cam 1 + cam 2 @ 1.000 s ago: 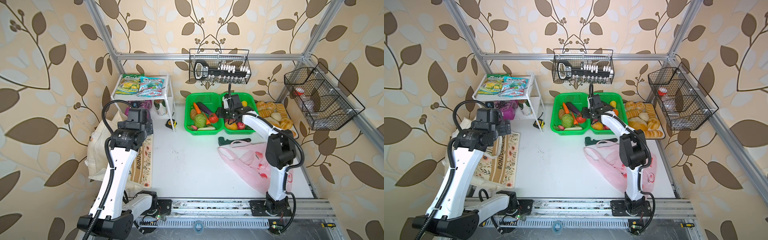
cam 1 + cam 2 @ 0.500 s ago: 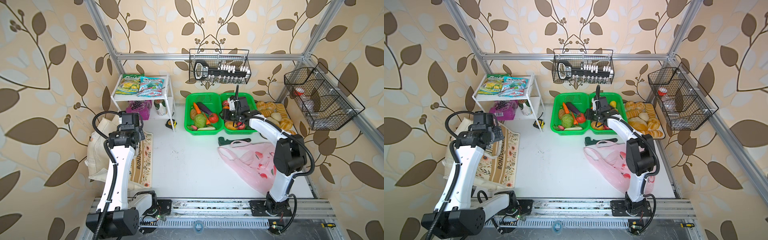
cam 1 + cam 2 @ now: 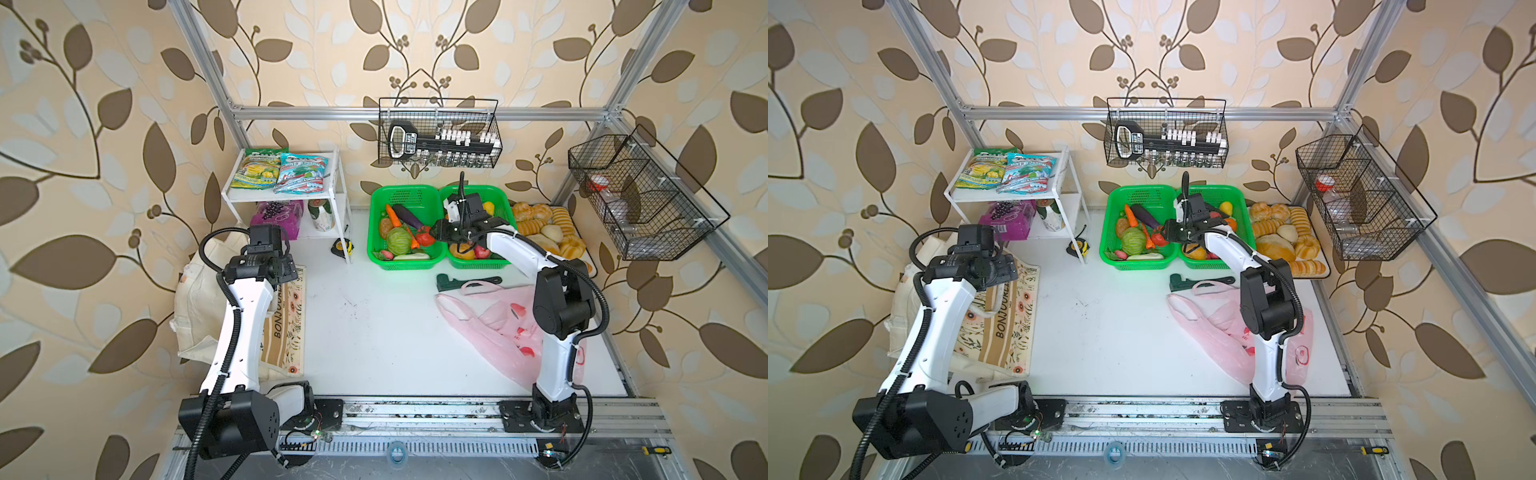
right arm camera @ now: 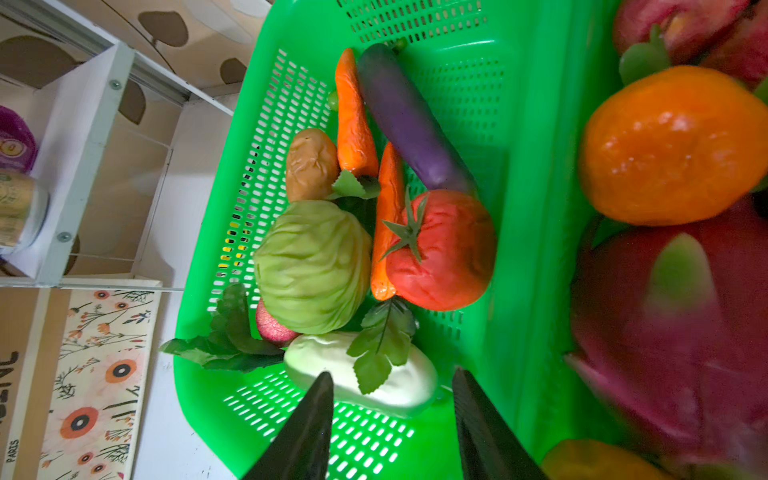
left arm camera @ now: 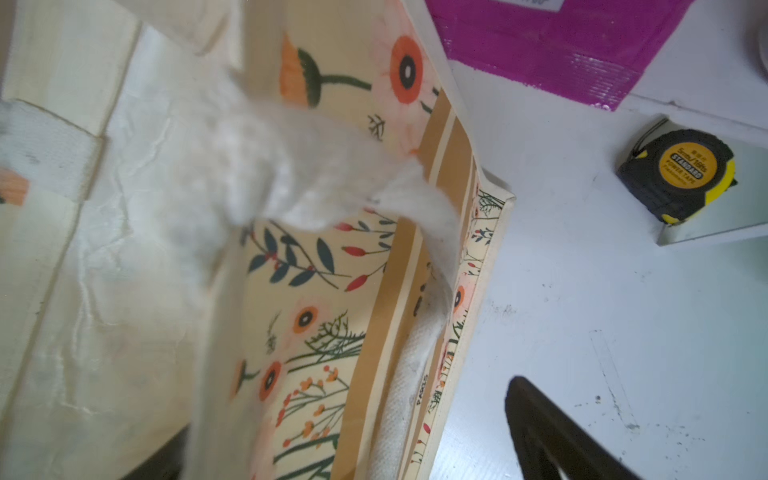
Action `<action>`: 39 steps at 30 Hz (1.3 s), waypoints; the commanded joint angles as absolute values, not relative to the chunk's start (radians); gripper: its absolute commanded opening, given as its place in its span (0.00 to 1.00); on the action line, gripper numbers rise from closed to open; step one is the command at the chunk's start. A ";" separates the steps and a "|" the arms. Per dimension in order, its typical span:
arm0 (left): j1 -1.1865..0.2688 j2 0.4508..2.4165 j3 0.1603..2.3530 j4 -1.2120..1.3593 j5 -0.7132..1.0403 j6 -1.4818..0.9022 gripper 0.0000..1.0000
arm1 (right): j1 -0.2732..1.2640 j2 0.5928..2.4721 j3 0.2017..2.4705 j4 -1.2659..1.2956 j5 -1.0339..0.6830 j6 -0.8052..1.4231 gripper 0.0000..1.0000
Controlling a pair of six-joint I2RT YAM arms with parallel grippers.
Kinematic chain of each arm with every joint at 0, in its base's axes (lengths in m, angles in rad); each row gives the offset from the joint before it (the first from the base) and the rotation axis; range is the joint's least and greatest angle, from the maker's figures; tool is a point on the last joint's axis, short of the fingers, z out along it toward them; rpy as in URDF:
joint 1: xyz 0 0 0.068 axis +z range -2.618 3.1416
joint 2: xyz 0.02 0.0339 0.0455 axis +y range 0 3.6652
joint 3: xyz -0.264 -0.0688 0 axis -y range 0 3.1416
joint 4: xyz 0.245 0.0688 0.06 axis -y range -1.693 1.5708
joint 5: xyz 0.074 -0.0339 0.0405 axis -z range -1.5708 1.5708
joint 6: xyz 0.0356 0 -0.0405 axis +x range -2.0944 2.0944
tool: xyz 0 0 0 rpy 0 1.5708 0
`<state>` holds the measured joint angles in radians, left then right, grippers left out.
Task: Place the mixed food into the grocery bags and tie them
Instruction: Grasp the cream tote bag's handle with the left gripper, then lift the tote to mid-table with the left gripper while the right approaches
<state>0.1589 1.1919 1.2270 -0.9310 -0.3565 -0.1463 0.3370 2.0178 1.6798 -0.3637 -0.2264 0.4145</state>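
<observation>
Motion in both top views belongs to both arms. The left pincer [image 3: 289, 269], a second ago up by the white shelf [image 3: 337, 195], has drawn back over the cream tote [image 3: 286, 332], which lies slumped at the left edge of the counter [image 3: 374, 332]. It carries nothing, so the purple grape packet [image 3: 276, 212], small can [image 3: 321, 214] and teal mint packet [image 3: 300, 172] remain on the shelf. The right pincer [image 3: 1166, 237] has shifted only slightly and is still over the fruit basket [image 3: 1233, 195], turned towards the vegetable basket [image 3: 1111, 232]. I judge that a pick is being lined up. Nothing looks bagged yet, and the pink plastic bag [image 3: 490, 328] lies thin and crumpled by the right arm's base.

Left wrist view: the jaws stand wide, with one black finger [image 5: 552, 432] over bare counter. Woven canvas with a flower print and a fuzzy webbing strap [image 5: 291, 174] fill the frame. The glossy packet's crimped edge shows beyond, and a tape measure [image 5: 679, 168] lies near.

Right wrist view: the fingers are half-spread, narrowing and empty, above a smooth pale gourd [image 4: 415, 390]. Beyond it, in the perforated hard-plastic basket, sit the dimpled matte tomato, the ribbed green cabbage [image 4: 311, 266] and the wrinkled brown potato [image 4: 311, 164].
</observation>
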 commanded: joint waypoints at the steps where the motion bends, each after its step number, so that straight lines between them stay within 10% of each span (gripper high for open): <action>1: 0.165 1.164 1.207 -0.931 -0.304 -0.163 0.93 | 0.342 2.041 1.718 -0.391 -0.244 0.396 0.47; 24: 0.165 1.122 1.295 -1.009 -0.481 -0.182 0.97 | 0.507 1.332 1.097 -0.359 -0.237 0.493 0.53; 33: 0.164 1.029 1.309 -1.064 -0.247 -0.222 0.14 | 0.530 1.129 0.957 -0.349 -0.186 0.587 0.55; 39: 0.158 1.008 1.390 -1.210 -0.001 -0.326 0.00 | 0.532 1.082 0.952 -0.349 -0.178 0.628 0.55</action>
